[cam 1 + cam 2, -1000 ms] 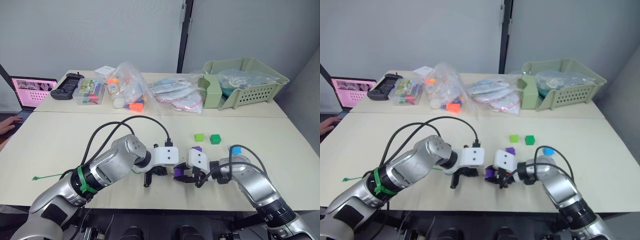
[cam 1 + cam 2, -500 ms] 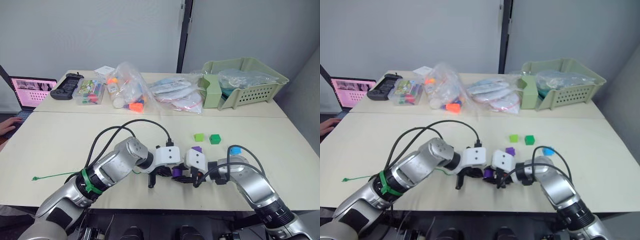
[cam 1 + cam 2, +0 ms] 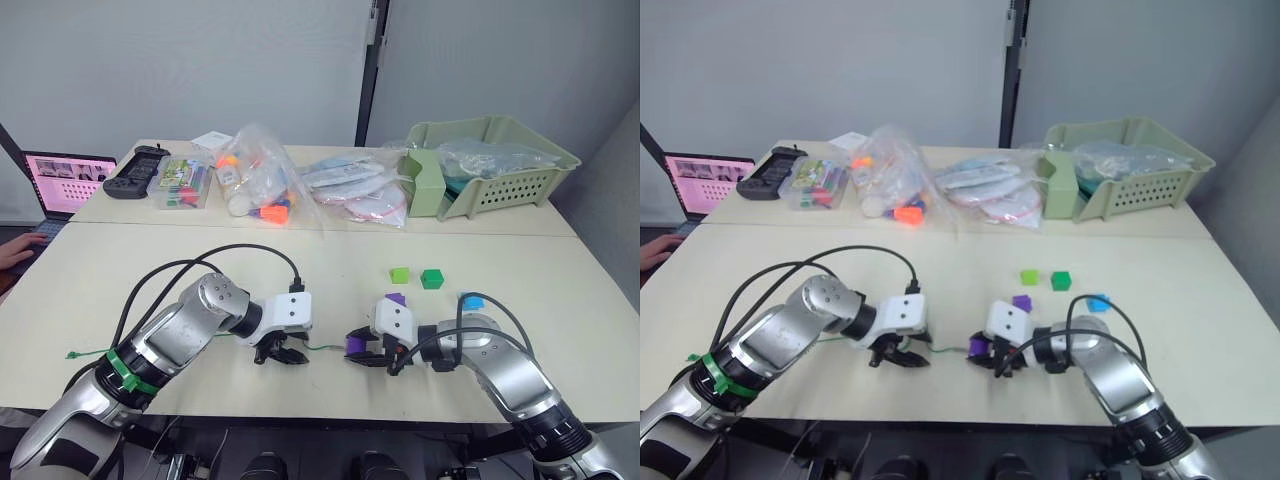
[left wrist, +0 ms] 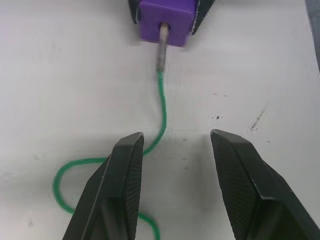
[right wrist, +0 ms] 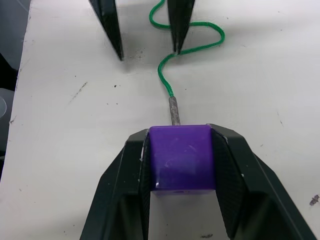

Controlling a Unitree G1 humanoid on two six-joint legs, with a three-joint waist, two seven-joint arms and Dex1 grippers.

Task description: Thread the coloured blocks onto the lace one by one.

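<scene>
My right gripper (image 3: 362,349) is shut on a purple block (image 5: 182,156), low over the table. The lace's (image 4: 161,107) stiff pale tip (image 5: 173,110) sticks into the hole in that block. From there the thin green lace curls past my left gripper (image 4: 176,137), which is open a short way left of the block, one finger (image 4: 125,175) touching the string. The lace's far end (image 3: 72,355) lies near the table's left edge. Behind my right gripper sit another purple block (image 3: 395,299), a lime green one (image 3: 399,274), a dark green one (image 3: 431,278) and a bright blue one (image 3: 471,301).
Along the back of the table lie clear bags of toy pieces (image 3: 255,185), more bags (image 3: 350,190), a small plastic box (image 3: 182,185) and a green basket (image 3: 490,165). At the far left are a laptop (image 3: 65,180) and a person's hand (image 3: 12,252).
My left gripper has drawn back to the left, away from the purple block, and now stands open. The lace's tip stays in the block. My right gripper has barely moved.
</scene>
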